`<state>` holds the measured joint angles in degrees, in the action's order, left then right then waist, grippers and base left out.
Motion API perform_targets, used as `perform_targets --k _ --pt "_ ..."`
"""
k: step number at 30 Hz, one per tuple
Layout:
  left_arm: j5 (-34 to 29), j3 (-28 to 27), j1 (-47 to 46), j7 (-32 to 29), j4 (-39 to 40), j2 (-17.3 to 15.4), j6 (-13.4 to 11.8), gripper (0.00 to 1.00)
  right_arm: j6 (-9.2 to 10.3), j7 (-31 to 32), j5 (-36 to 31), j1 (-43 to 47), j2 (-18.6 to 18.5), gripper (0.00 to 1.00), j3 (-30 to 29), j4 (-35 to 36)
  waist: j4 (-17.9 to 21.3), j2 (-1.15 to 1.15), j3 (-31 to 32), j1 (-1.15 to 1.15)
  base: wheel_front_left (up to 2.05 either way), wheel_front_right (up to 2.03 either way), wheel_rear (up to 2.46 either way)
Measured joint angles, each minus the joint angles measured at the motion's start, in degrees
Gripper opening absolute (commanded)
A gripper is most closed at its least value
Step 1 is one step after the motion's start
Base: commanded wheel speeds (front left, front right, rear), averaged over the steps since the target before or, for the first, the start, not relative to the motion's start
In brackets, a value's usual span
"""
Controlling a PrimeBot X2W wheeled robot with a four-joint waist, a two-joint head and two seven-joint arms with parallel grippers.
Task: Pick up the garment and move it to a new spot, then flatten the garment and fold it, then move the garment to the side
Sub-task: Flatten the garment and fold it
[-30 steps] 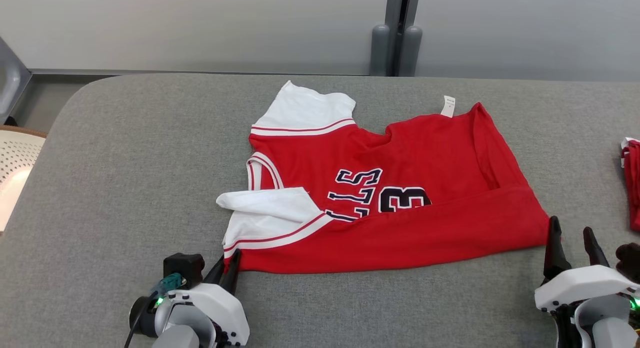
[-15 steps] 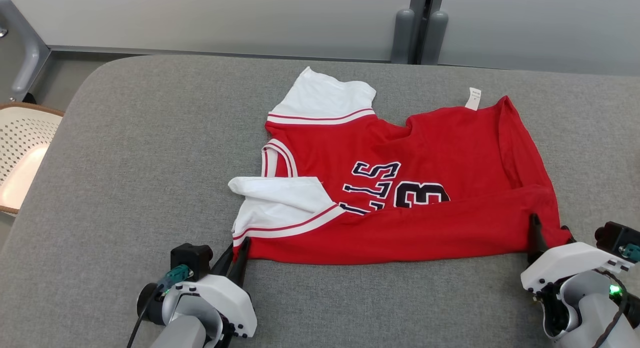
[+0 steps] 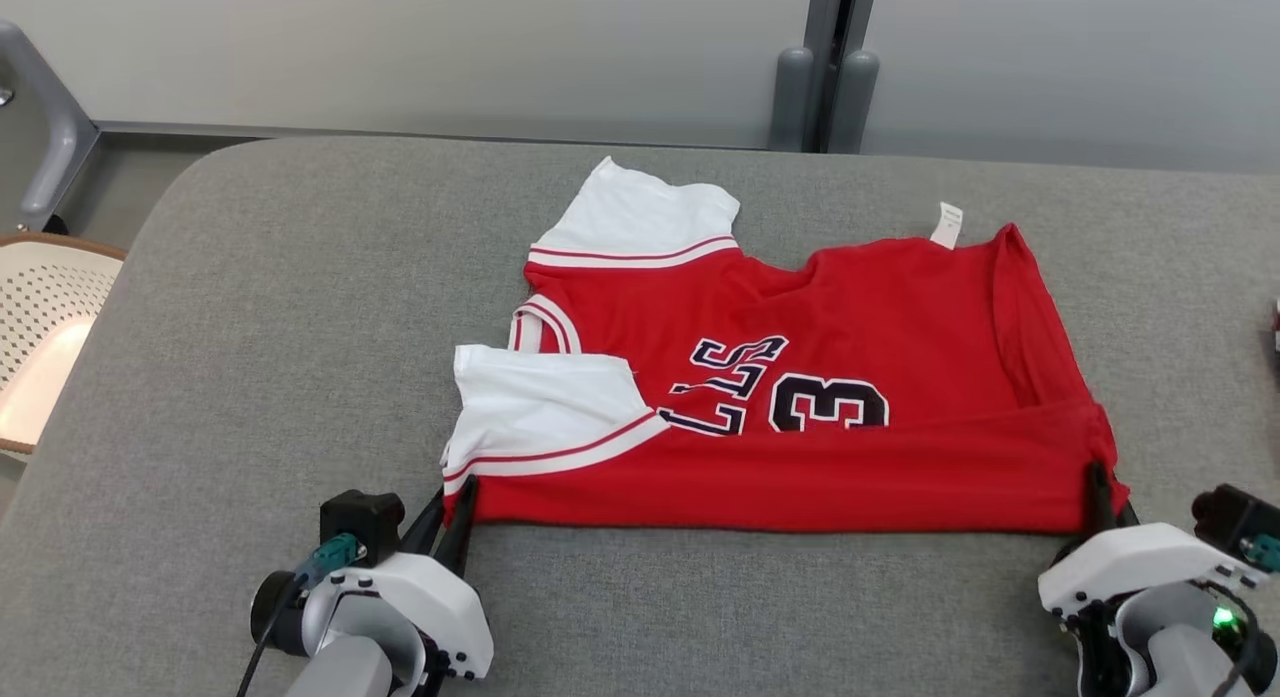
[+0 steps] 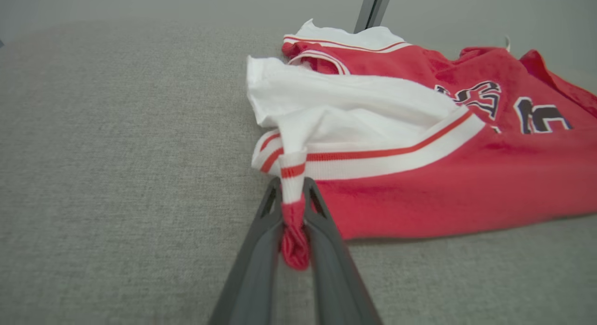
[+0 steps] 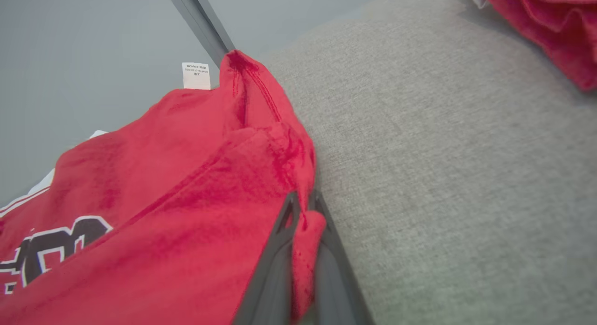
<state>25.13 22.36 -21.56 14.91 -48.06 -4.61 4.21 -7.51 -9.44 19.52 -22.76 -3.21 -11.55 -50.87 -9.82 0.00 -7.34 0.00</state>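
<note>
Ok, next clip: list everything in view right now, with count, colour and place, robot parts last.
red and white basketball jersey: one, red body, white sleeves, dark lettering; spread mid-surface.
white care label: one, white; jersey's far edge.
grey fabric-covered surface: one, grey; under the jersey.
second red cloth pile: one, red; surface's right edge.
cream perforated plastic object: one, cream; beyond the surface's left edge.
rounded grey posts: two, grey; against the wall behind.
left end effector: one, dark fingers; shut on the jersey's near left corner.
right end effector: one, dark fingers; shut on the jersey's near right corner.
</note>
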Motion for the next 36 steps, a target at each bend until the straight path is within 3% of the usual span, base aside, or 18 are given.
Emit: perform_targets --k 9,20,21,22,23,24,25,30,36 --pt "-0.21 0.13 5.68 0.07 1.29 -0.46 -0.23 0.0 -0.07 -2.6 1.68 7.6 0.53 0.0 -0.75 3.9 1.65 0.0 3.59 0.0 0.0 0.0 0.0" --pt "0.32 1.15 10.73 -0.11 3.39 -0.58 -0.03 0.0 -0.05 -1.44 2.54 13.34 0.58 0.0 0.44 6.92 3.1 0.0 6.19 0.0 0.0 0.0 0.0" --pt "0.42 1.26 10.83 -0.21 3.55 -0.55 -0.09 0.0 -0.05 -1.21 2.5 13.52 0.58 0.25 0.36 6.91 3.07 0.0 6.31 0.0 0.0 0.0 0.0" --pt "0.77 1.49 11.04 -0.62 3.87 -0.49 -0.07 0.0 -0.05 -1.25 2.49 13.65 0.62 1.0 0.12 7.35 3.01 0.0 6.53 0.0 0.0 0.0 0.0" --pt "0.96 1.51 11.29 -0.62 4.12 -0.42 0.0 0.62 -0.05 -1.67 2.36 13.63 0.63 1.0 -0.27 7.88 2.99 0.0 6.59 0.0 0.0 0.0 0.0" --pt "1.44 1.4 11.52 -0.62 4.41 -0.34 0.01 0.93 -0.03 -1.81 2.07 13.62 0.54 1.0 -0.33 8.68 2.99 0.0 6.62 0.0 0.0 0.0 0.0" --pt "1.52 1.18 11.63 -0.62 4.75 -0.44 -0.16 1.0 0.02 -2.19 1.46 13.58 0.41 1.0 -0.25 9.59 3.03 0.0 6.62 0.0 0.0 0.0 0.0" --pt "3.16 -1.51 11.0 -0.19 9.21 -1.13 -0.32 1.0 0.02 -3.58 -1.31 12.53 0.42 1.0 1.35 17.37 3.23 0.0 6.03 0.0 0.0 0.0 0.0" --pt "2.98 -12.83 8.46 0.16 25.41 -0.97 0.05 1.0 0.02 -4.59 -4.17 11.46 0.38 1.0 3.61 26.66 3.77 0.0 3.14 0.0 0.0 0.0 0.0"
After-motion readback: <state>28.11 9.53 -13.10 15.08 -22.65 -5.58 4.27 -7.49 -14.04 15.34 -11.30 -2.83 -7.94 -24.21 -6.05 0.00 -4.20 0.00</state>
